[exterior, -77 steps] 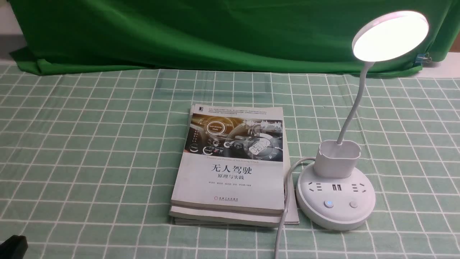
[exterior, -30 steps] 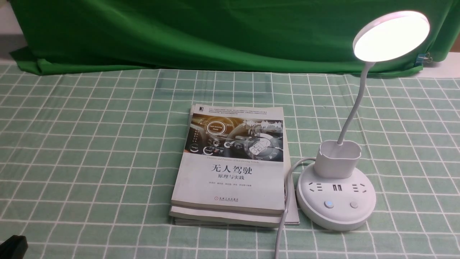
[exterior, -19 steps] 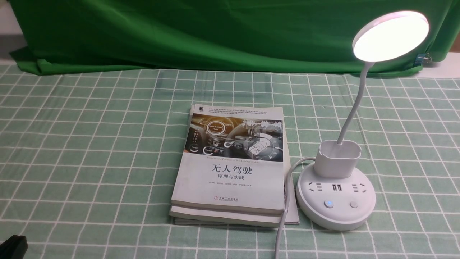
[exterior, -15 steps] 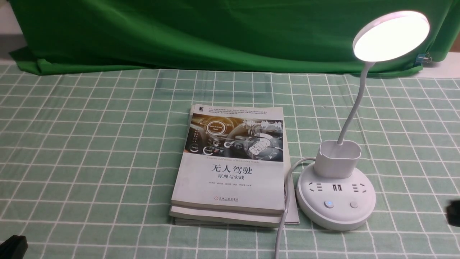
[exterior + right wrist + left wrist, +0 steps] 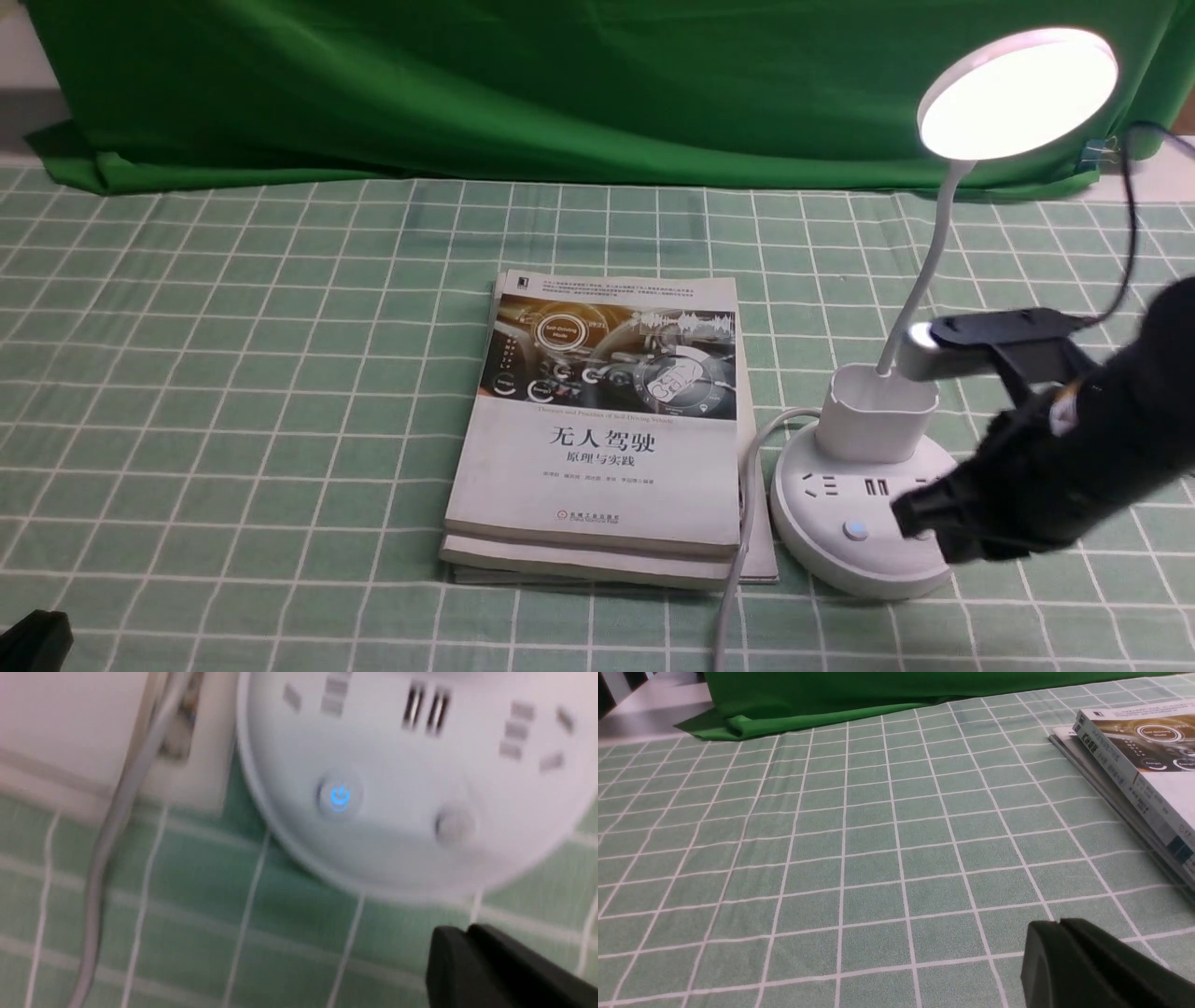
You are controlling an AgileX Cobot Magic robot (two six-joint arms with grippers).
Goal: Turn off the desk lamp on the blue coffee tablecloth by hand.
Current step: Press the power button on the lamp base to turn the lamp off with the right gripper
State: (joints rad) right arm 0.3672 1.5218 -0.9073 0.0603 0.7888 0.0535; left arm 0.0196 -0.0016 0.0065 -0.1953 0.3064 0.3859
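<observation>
The white desk lamp stands on the pale green grid tablecloth point(image 5: 233, 373) at the right. Its disc head point(image 5: 1018, 93) is lit. Its round base point(image 5: 826, 532) has a blue-lit power button point(image 5: 853, 531) and a plain second button, which my hand hides in the front view. My right gripper point(image 5: 920, 527), the black hand, is shut and hovers over the base's right front, with its tip over the plain button. In the right wrist view the blue button point(image 5: 339, 797) and the plain button point(image 5: 454, 823) show beyond the shut gripper point(image 5: 467, 933). My left gripper point(image 5: 1059, 926) is shut and empty, well above the cloth.
A stack of books point(image 5: 602, 439) lies left of the lamp base, and its edge shows in the left wrist view point(image 5: 1134, 765). The lamp's grey cable point(image 5: 738, 560) runs between books and base to the front edge. A dark green backdrop cloth point(image 5: 560, 84) hangs behind.
My right arm has come in from the right edge and now reaches over the lamp base. The lamp stays lit. The left arm has not moved.
</observation>
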